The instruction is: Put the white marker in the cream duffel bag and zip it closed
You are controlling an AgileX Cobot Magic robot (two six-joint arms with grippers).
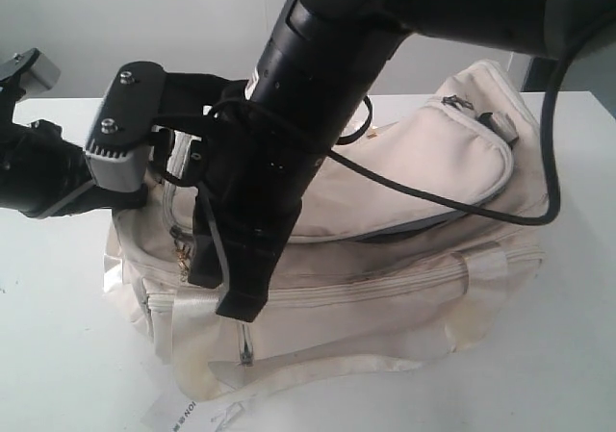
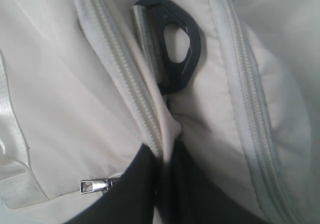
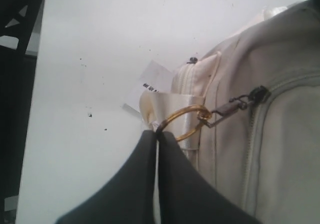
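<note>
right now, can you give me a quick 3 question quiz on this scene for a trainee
1. True or false: the right gripper is shut on the gold ring of a zip pull.
2. What does the left gripper pinch? A) the black buckle B) fabric of the cream duffel bag C) the paper tag
3. Short answer: is the white marker visible in any view?

Key: 1 true; 2 B; 3 no
</note>
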